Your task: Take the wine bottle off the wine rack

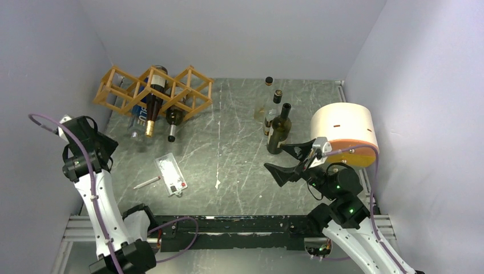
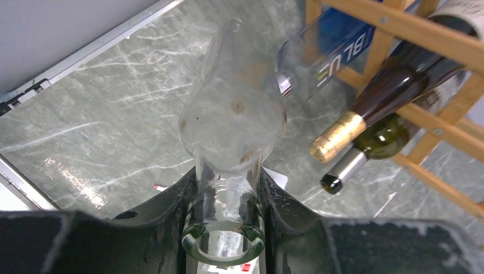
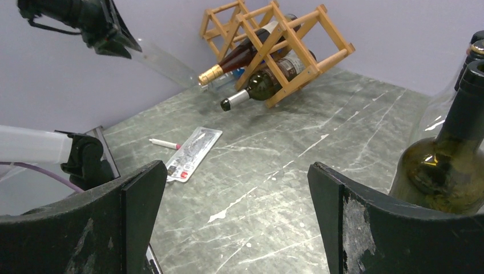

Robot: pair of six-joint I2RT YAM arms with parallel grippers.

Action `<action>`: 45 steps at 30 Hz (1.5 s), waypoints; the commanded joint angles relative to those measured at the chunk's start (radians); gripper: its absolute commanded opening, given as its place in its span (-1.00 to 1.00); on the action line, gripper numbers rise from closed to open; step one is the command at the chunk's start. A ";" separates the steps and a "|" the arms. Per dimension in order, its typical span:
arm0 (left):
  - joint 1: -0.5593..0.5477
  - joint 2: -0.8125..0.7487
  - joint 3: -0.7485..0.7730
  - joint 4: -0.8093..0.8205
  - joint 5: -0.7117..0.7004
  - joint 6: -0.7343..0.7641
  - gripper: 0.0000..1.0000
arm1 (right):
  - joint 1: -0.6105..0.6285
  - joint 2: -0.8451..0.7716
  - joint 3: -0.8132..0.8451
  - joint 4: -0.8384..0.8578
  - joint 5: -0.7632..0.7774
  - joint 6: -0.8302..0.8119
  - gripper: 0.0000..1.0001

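Observation:
The orange-brown wooden wine rack (image 1: 171,85) lies at the back left, also in the left wrist view (image 2: 411,34) and the right wrist view (image 3: 285,40). It holds a dark bottle with a gold foil top (image 1: 152,111), a green bottle with a silver cap (image 1: 173,121) and a clear blue-labelled bottle (image 2: 325,54). My left gripper (image 2: 228,211) is shut on the neck of a clear glass wine bottle (image 2: 231,114). The bottle is held above the table left of the rack, outside the cells, and also shows in the right wrist view (image 3: 165,63). My right gripper (image 3: 237,194) is open and empty.
A dark green bottle (image 1: 278,132) and a clear bottle (image 1: 273,111) stand just beyond the right gripper. A white and orange cylinder (image 1: 342,132) lies at the right. A flat packet (image 1: 171,174) and a pen (image 1: 146,182) lie near the front.

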 commanded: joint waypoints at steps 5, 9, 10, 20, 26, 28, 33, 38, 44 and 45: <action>0.002 0.012 0.206 -0.075 0.022 -0.066 -0.86 | 0.007 0.077 0.048 -0.007 0.050 0.060 0.99; -0.026 0.025 0.297 -0.101 0.015 -0.026 -0.86 | 0.007 0.146 0.101 -0.048 0.066 0.102 0.99; -0.042 0.030 0.326 -0.104 0.016 -0.016 -0.86 | 0.007 0.163 0.113 -0.059 0.070 0.108 1.00; -0.235 0.095 0.493 -0.063 0.170 0.151 -0.86 | 0.007 0.176 0.150 -0.084 0.090 0.102 1.00; -0.436 0.142 0.560 -0.055 0.189 0.308 -0.86 | 0.007 0.202 0.171 -0.114 0.097 0.069 1.00; -0.513 0.159 0.560 -0.058 0.200 0.349 -0.86 | 0.007 0.228 0.187 -0.129 0.099 0.058 1.00; -0.694 0.206 0.544 -0.055 0.190 0.405 -0.86 | 0.007 0.311 0.238 -0.180 0.113 0.044 0.99; -0.807 0.289 0.559 -0.090 0.245 0.395 -0.86 | 0.006 0.390 0.255 -0.173 0.058 0.051 1.00; -0.989 0.345 0.449 -0.094 0.157 0.366 -0.86 | 0.009 0.497 0.320 -0.181 -0.040 0.006 1.00; -1.026 0.355 0.428 -0.088 0.150 0.354 -0.86 | 0.011 0.511 0.334 -0.181 -0.050 -0.010 1.00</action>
